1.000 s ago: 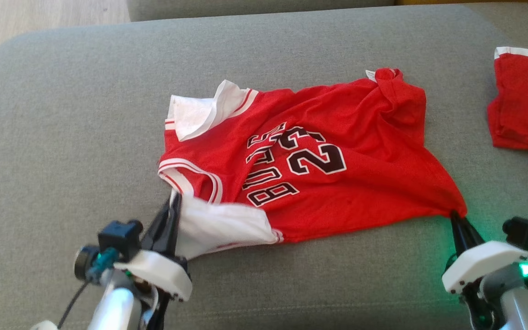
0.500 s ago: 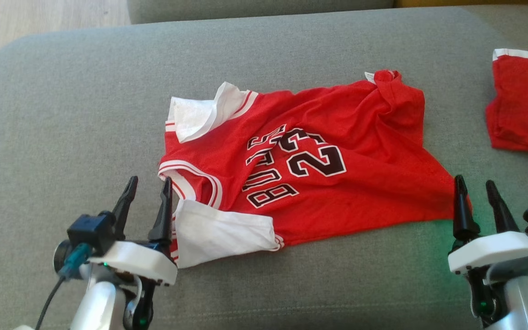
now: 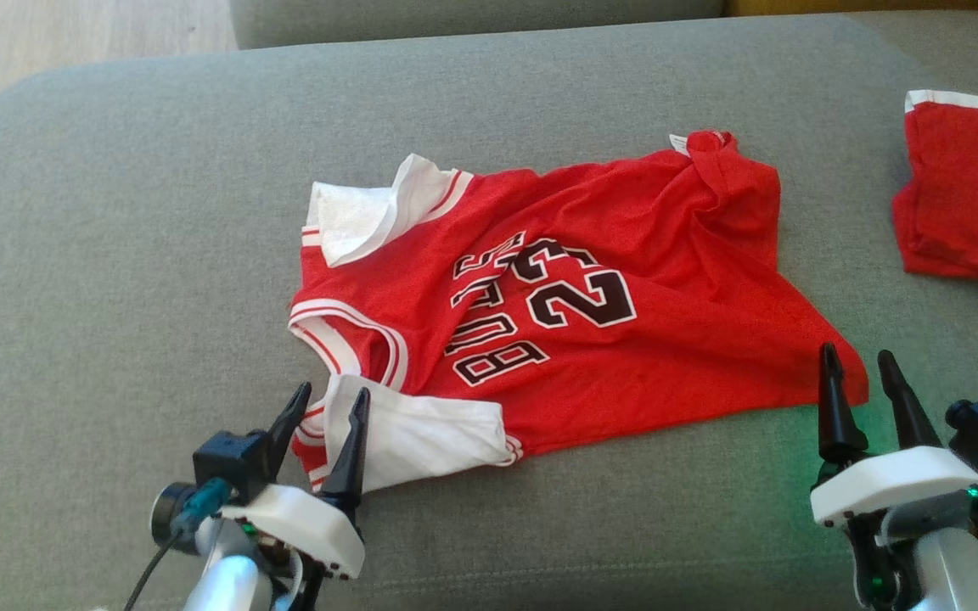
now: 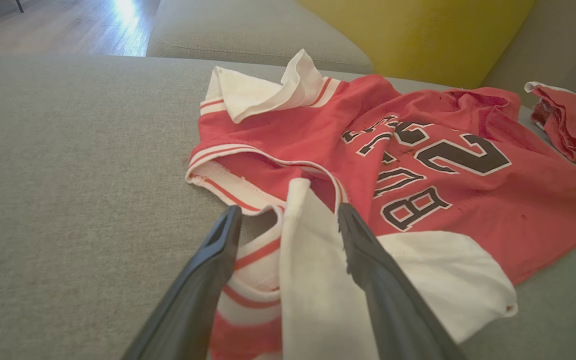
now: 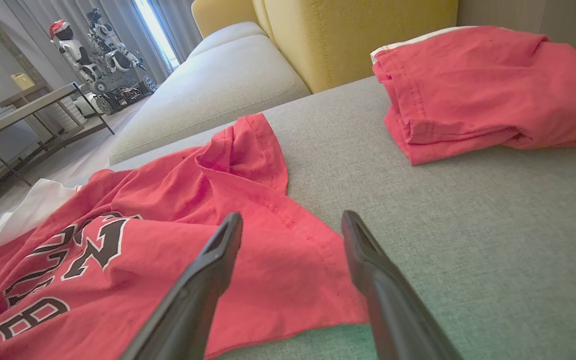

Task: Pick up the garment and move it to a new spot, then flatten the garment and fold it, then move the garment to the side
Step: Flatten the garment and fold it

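Note:
The garment [image 3: 574, 288] is a red jersey with white sleeves and black "BULLS 23" lettering, lying rumpled on the grey sofa cushion [image 3: 132, 255]. My left gripper [image 3: 332, 399] stands open at its near white sleeve [image 3: 421, 433]; in the left wrist view the sleeve cloth [image 4: 313, 280] lies between the two fingers, loose. Over the garment's near right hem corner [image 3: 845, 382], my right gripper [image 3: 856, 358] is open as well. The right wrist view shows that hem corner [image 5: 293, 280] under the spread fingers [image 5: 208, 270], not pinched.
A second red cloth with white trim [image 3: 964, 195] lies folded at the cushion's right edge, also in the right wrist view [image 5: 488, 90]. A yellow backrest [image 5: 348, 35] rises behind. Wood floor [image 3: 73, 34] lies past the far left edge.
Both grippers were shut on the garment a second ago, left on the sleeve, right on the hem corner. Both opened and let go; the cloth settled flat. The left gripper shifted right toward the sleeve.

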Available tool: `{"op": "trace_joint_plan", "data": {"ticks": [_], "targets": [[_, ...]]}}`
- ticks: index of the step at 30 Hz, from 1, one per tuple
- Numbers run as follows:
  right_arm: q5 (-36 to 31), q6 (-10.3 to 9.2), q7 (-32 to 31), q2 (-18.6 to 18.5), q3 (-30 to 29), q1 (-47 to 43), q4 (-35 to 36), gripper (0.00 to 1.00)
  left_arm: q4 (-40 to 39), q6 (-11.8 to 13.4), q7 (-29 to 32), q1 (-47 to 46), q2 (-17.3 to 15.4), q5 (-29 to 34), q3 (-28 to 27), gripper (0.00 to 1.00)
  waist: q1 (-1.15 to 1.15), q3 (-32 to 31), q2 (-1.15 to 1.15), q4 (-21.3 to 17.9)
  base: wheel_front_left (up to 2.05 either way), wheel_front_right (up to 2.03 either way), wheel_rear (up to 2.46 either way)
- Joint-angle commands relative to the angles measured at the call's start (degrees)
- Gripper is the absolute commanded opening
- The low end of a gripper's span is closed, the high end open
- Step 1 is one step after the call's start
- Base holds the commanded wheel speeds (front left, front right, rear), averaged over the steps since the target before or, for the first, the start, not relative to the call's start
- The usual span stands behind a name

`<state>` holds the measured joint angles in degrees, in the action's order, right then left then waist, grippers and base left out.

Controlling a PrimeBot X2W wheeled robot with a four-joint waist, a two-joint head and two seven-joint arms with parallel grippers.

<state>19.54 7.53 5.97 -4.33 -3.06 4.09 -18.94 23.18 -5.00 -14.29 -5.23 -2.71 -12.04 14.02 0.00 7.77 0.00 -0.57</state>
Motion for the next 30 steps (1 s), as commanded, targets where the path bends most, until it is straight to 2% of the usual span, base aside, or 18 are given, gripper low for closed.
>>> {"op": "trace_joint_plan", "data": {"ticks": [1,18,19,20,21,22,30], "targets": [[-0.58,-0.04,0.06,-0.08,1.46,1.26,1.79,1.00,-0.82,0.47,-0.71,-2.99,-0.18,0.51,-1.62,1.00,0.00,0.13,0.00,-0.20,0.00,0.00,0.00],[-0.69,-0.04,0.52,0.07,1.36,1.75,0.38,1.00,-0.61,0.23,-0.71,-4.49,-0.18,1.04,-0.85,1.00,0.00,0.77,0.00,-0.87,0.00,0.00,0.00],[-0.72,-0.04,0.53,0.09,1.33,1.80,0.32,1.00,-0.69,0.19,-0.71,-4.49,-0.18,1.00,-0.77,0.86,0.00,0.82,0.00,-0.80,0.00,0.00,0.00],[-0.75,-0.04,0.53,0.12,1.31,1.87,0.27,1.00,-0.69,0.11,-0.71,-4.52,-0.18,0.94,-0.66,0.42,0.00,0.87,0.00,-0.73,0.00,0.00,0.00],[-0.76,-0.04,0.54,0.14,1.30,1.94,0.21,1.00,-0.36,-0.03,-0.71,-4.53,-0.18,0.65,-0.49,0.17,0.00,0.93,0.00,-0.67,0.00,0.00,0.00],[-0.77,-0.04,0.56,0.16,1.28,2.02,0.15,1.00,-0.04,-0.15,-0.71,-4.64,-0.18,0.39,-0.33,0.00,0.00,0.98,0.00,-0.62,0.00,0.00,0.00],[-0.78,-0.04,0.68,0.26,1.29,2.43,-0.07,1.00,-0.28,0.07,-0.71,-5.45,-0.22,0.23,-0.49,0.00,0.00,1.18,0.00,-0.41,0.00,0.00,0.00]]}}
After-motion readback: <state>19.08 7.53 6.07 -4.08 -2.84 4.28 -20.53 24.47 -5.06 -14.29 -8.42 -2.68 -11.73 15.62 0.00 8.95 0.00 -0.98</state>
